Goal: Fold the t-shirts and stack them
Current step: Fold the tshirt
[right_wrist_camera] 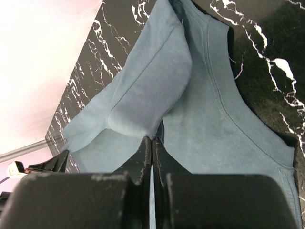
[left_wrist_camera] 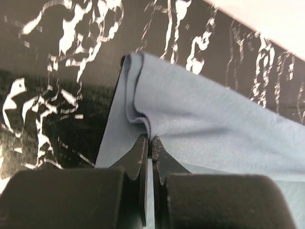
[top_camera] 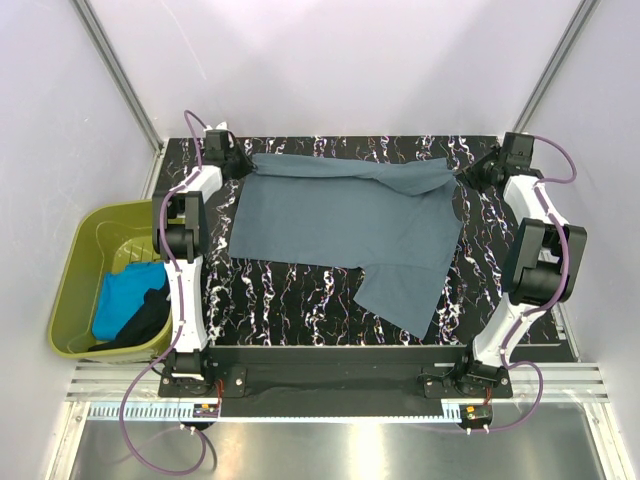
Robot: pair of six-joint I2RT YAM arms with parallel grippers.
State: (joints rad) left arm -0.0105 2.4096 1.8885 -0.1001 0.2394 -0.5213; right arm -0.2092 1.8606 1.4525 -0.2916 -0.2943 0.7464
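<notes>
The slate grey-blue t-shirt [top_camera: 350,225] lies spread across the black marbled table [top_camera: 300,300], one sleeve trailing toward the front right. Its far edge is lifted at both back corners. My left gripper [top_camera: 243,160] is shut on the shirt's far left corner; in the left wrist view the cloth [left_wrist_camera: 200,119] bunches into the closed tips of that gripper [left_wrist_camera: 150,139]. My right gripper [top_camera: 470,172] is shut on the far right corner, a fold of cloth [right_wrist_camera: 152,81] pinched at its tips [right_wrist_camera: 152,139]. A turquoise t-shirt [top_camera: 125,295] and a black t-shirt [top_camera: 145,325] lie crumpled in the tub.
An olive-green plastic tub [top_camera: 85,250] stands off the table's left edge, beside the left arm. White walls and metal frame posts close in the back and sides. Both arm bases sit on the black rail [top_camera: 330,378] at the near edge.
</notes>
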